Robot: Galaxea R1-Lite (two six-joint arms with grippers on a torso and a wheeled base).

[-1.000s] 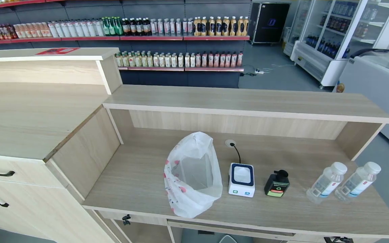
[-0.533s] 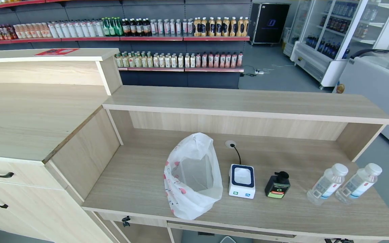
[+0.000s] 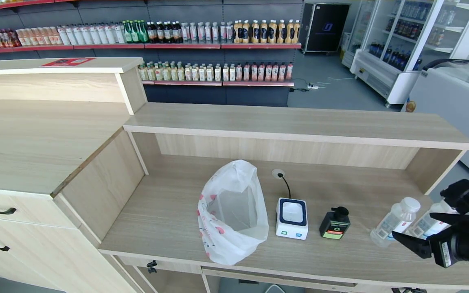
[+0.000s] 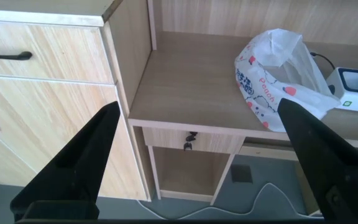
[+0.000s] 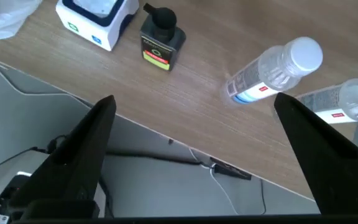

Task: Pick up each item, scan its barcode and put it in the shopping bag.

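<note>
My right gripper [image 3: 413,225] has its fingers apart, just short of a clear plastic white-capped bottle [image 3: 395,219] at eleven o'clock and its twin [image 3: 426,224] at twelve. Out at nine o'clock on the pale wooden counter [image 3: 340,260] sit a black pump bottle [image 3: 334,223], a white box scanner [image 3: 291,217], then the white plastic shopping bag [image 3: 232,211]; my left gripper [image 4: 197,118] is spread too

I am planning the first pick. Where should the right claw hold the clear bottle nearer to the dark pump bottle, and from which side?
Probably around the round body of the clear bottle, between the white cap and the label. It stands upright with the second bottle close on its right, so come from the front edge of the counter, where the open right claw is.
</note>
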